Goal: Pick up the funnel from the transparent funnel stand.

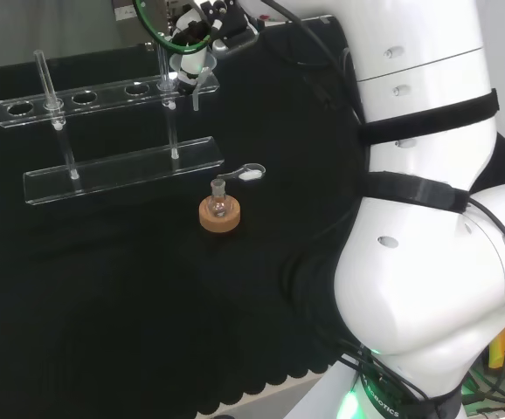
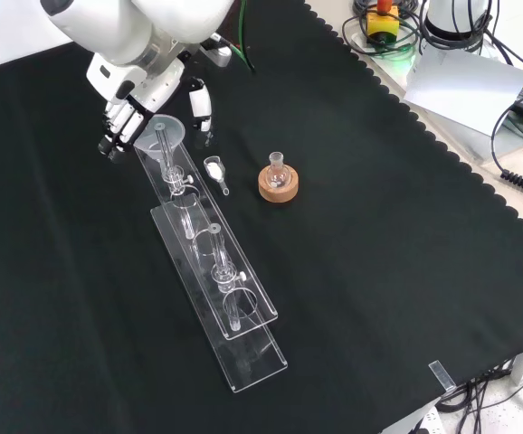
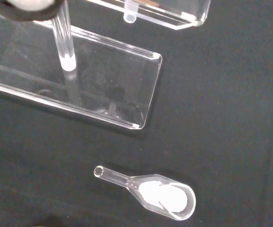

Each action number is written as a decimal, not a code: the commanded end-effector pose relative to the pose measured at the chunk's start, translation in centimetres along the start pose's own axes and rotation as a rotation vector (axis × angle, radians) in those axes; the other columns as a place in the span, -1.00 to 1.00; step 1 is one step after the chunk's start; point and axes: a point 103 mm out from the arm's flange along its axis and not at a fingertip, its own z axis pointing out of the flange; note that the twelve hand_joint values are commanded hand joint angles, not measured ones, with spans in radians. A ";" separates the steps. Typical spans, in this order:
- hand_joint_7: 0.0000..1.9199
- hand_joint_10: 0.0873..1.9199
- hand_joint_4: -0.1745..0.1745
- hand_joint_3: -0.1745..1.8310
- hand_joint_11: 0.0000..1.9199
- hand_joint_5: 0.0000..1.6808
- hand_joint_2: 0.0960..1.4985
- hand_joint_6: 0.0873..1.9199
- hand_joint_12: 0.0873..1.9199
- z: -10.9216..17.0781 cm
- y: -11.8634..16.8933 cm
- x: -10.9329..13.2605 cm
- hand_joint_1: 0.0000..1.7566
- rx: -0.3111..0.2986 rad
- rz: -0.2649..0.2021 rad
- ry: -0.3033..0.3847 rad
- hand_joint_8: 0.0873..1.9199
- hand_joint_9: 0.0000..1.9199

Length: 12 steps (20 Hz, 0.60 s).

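Observation:
The clear funnel (image 2: 163, 132) sits in the end hole of the transparent stand (image 2: 209, 264), its stem pointing down through the upper plate. My hand (image 2: 131, 107) hovers over that end of the stand. Its fingers (image 2: 117, 131) hang at one side of the funnel's rim and the thumb (image 2: 200, 102) at the other, with a small gap on the thumb's side. In the head view the hand (image 1: 195, 37) is at the top, right above the funnel (image 1: 185, 80) and the stand (image 1: 120, 170). The wrist view looks down on the stand's base plate (image 3: 103, 90).
A small flask on a cork ring (image 2: 278, 182) stands to the right of the stand in the front view. A clear scoop with white powder (image 3: 161, 194) lies on the cloth between them, close to the stand's end. The bench's scalloped edge (image 2: 442, 145) runs along the right.

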 end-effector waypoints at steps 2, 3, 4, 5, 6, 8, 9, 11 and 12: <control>-0.88 -0.34 -0.08 -0.39 -0.67 -0.83 -0.18 -1.00 0.47 0.0 0.0 0.1 -0.13 -0.017 -0.001 -0.042 -0.97 -0.58; -0.86 -0.38 -0.11 -0.36 -0.65 -0.78 -0.18 -1.00 0.45 -0.1 0.0 0.2 -0.10 -0.026 0.002 -0.059 -0.92 -0.52; -0.86 -0.42 -0.14 -0.33 -0.63 -0.74 -0.18 -1.00 0.43 -0.2 0.0 0.1 -0.08 -0.032 0.008 -0.070 -0.83 -0.48; -0.87 -0.45 -0.16 -0.31 -0.61 -0.71 -0.19 -1.00 0.42 -0.3 -0.1 0.0 -0.06 -0.041 0.014 -0.063 -0.73 -0.45; -0.88 -0.47 -0.18 -0.29 -0.60 -0.67 -0.19 -1.00 0.41 -0.4 -0.2 0.0 -0.05 -0.057 0.017 -0.061 -0.63 -0.43; -0.85 -0.48 -0.21 -0.26 -0.57 -0.61 -0.17 -1.00 0.39 -0.9 -0.6 -0.2 -0.04 -0.108 0.024 -0.062 -0.51 -0.39; -0.82 -0.48 -0.21 -0.25 -0.55 -0.56 -0.16 -1.00 0.38 -1.2 -0.8 -0.2 -0.03 -0.131 0.026 -0.067 -0.47 -0.36; -0.76 -0.48 -0.21 -0.23 -0.53 -0.48 -0.13 -1.00 0.37 -1.9 -1.3 -0.2 -0.03 -0.171 0.040 -0.075 -0.42 -0.32; -0.72 -0.49 -0.21 -0.22 -0.51 -0.44 -0.12 -1.00 0.36 -2.2 -1.5 -0.5 -0.03 -0.181 0.043 -0.075 -0.41 -0.30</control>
